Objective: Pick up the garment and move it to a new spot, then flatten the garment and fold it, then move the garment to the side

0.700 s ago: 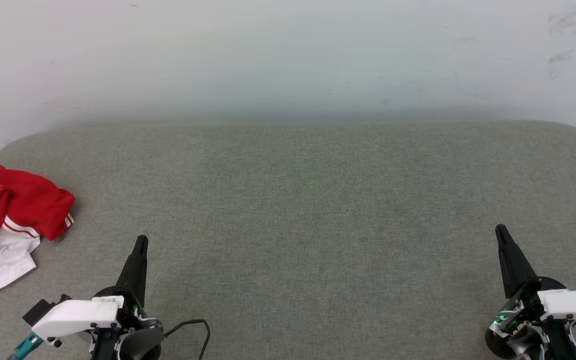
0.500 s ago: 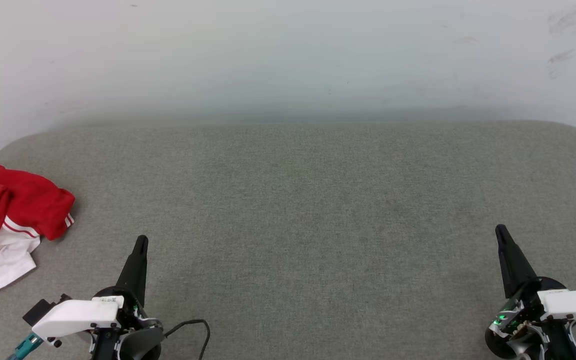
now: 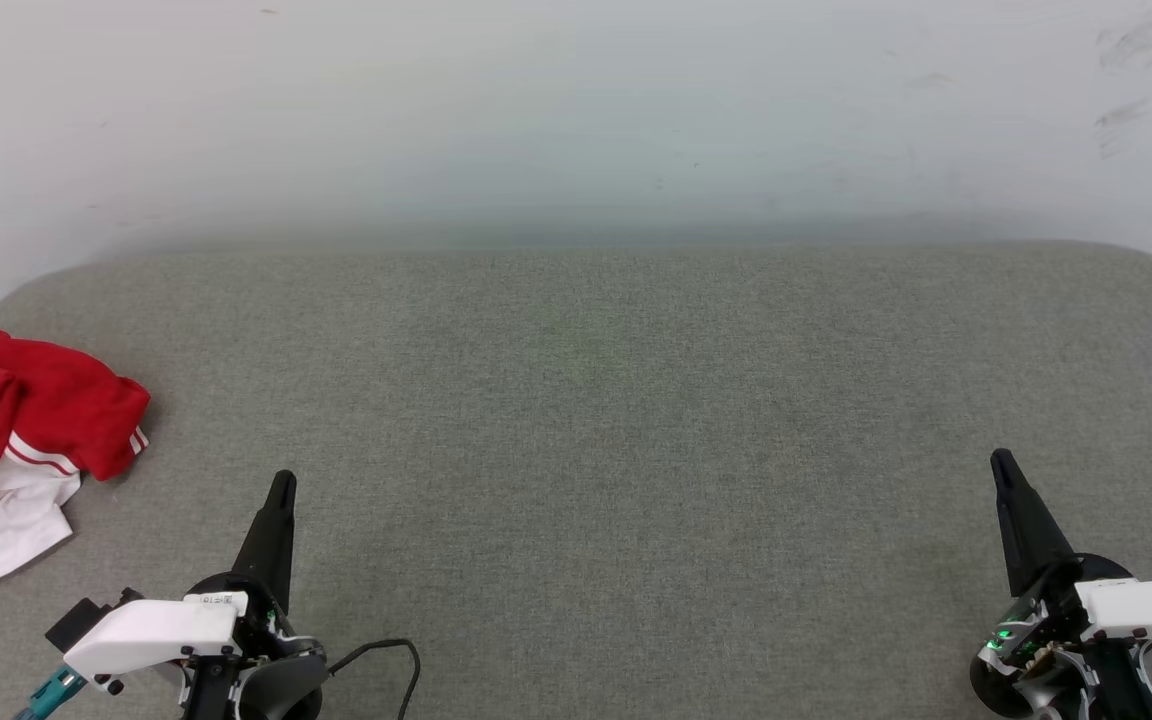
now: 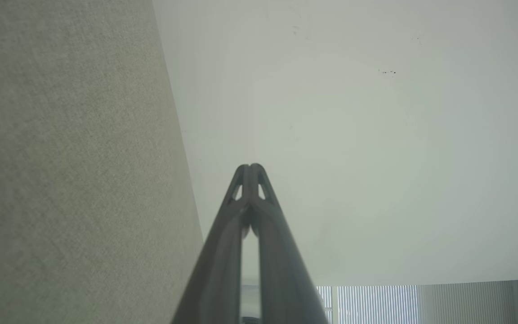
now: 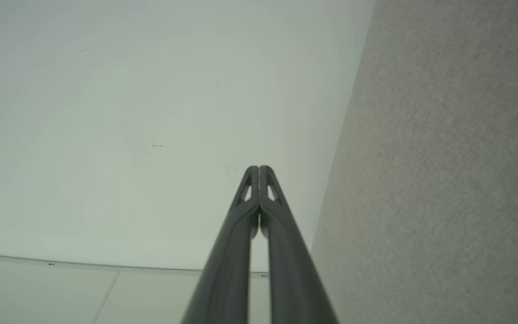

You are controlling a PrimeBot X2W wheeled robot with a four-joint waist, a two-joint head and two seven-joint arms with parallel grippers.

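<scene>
Head view: garment (image 3: 26,430) crumpled far left; L gripper (image 3: 282,482) & R gripper (image 3: 1000,460) closed, empty.

A red T-shirt (image 3: 46,405) with white, red-striped sleeves lies crumpled in a heap at the left edge of the grey fabric table (image 3: 576,400).

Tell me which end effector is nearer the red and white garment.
Left. The left end effector sits to the right of the garment, apart from it and nearer the robot. The right end effector is across the grey surface, at its far right side.
</scene>
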